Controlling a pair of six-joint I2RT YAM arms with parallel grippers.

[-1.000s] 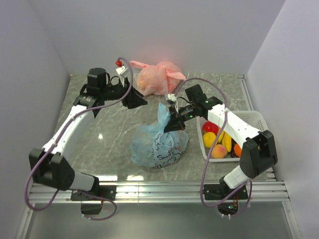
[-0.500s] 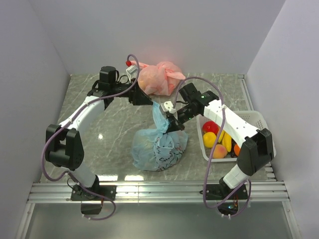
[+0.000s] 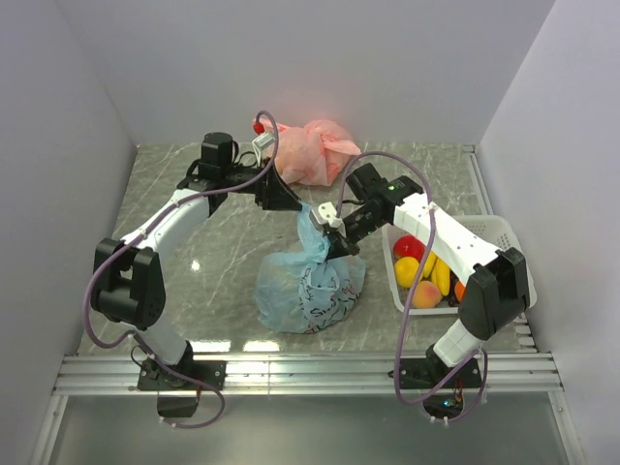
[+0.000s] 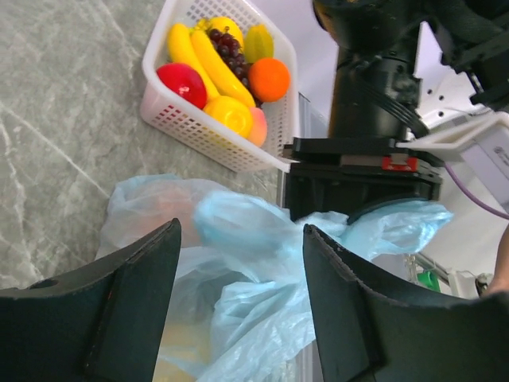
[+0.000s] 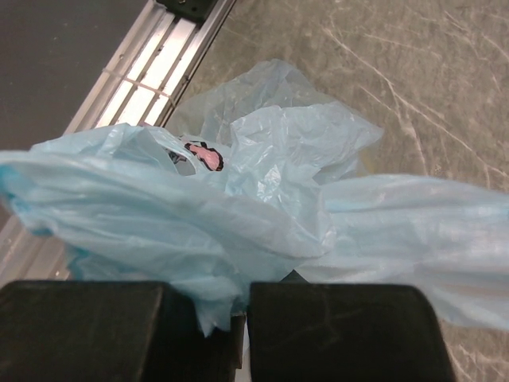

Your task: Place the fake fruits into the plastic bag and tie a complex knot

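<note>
The bag (image 3: 310,286) lies in the middle of the top view: thin, soft, slippery film. The right gripper (image 3: 341,242) pinches its gathered top. The left gripper (image 3: 294,205), spread, should take the loose film beside that pinch.

1. We see the right gripper (image 5: 242,306) at the bottom edge. Its two black fingers (image 5: 79,330) are pressed together on a fold of the plastic bag (image 5: 238,215).
2. The thin light-blue film bunches above the fingers and spreads across the view, with one band stretching off to the right.
3. A small pink and dark print (image 5: 205,156) shows on the bag.
4. Behind it we see the grey veined table (image 5: 413,64) and, at upper left, a ribbed metal rail (image 5: 151,72).
</note>
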